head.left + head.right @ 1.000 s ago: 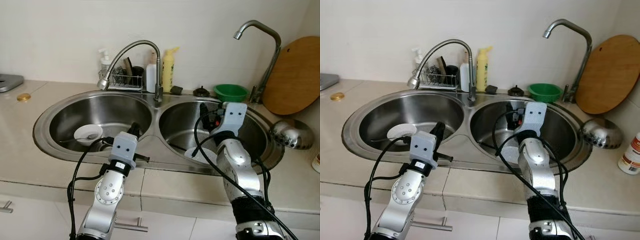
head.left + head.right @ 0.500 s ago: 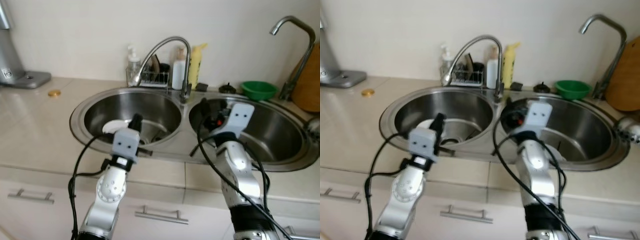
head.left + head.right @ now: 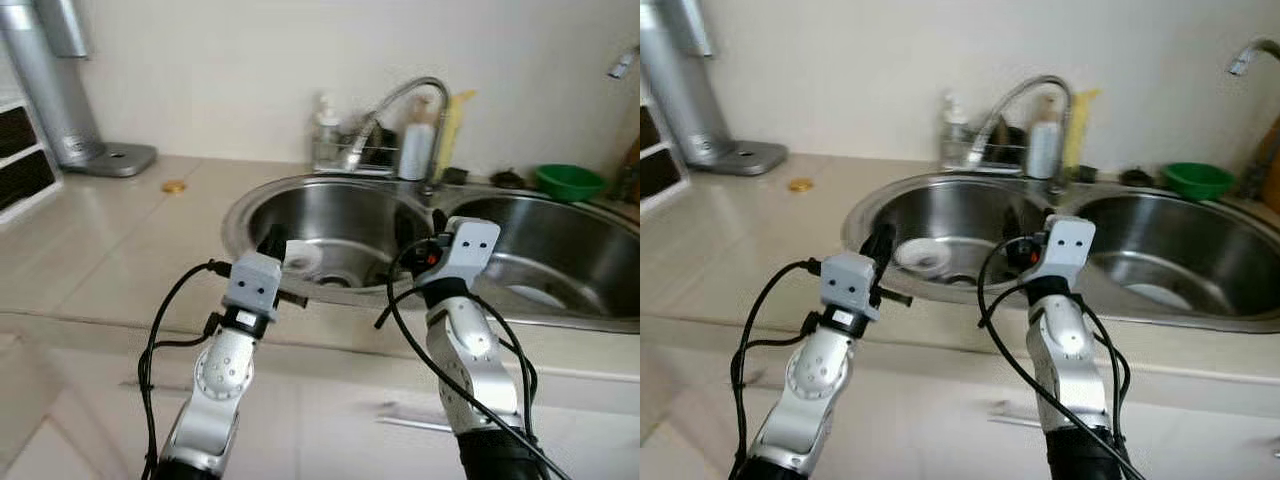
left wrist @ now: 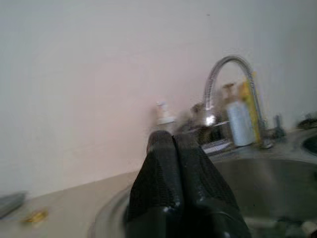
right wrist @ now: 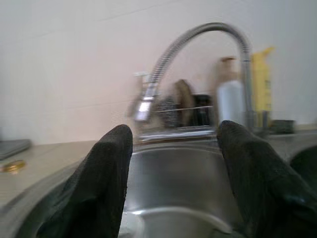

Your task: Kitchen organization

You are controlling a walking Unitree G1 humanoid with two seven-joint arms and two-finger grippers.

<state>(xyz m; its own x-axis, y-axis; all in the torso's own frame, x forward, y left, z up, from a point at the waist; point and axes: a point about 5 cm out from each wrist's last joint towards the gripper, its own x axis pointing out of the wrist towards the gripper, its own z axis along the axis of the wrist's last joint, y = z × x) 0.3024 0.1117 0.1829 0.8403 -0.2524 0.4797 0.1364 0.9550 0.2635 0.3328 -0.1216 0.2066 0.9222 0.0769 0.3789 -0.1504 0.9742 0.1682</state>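
Double steel sink point(image 3: 300, 205) in a beige counter point(image 3: 120, 250), a white bowl point(image 3: 302, 262) in its left basin. Left gripper point(image 3: 272, 243) jaws clenched empty, right gripper point(image 5: 173, 163) jaws released, both raised before the sink

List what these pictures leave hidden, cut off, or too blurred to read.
- Bowl in the left basin: the left arm partly covers it in the left eye view; contents unreadable.
- White dish in the right basin: partly behind the basin's front rim.
- Rack items behind the faucet: blurred in both wrist views.
- Second tap: cut off by the right eye view's edge.
- Gold object on the counter: too small to identify.
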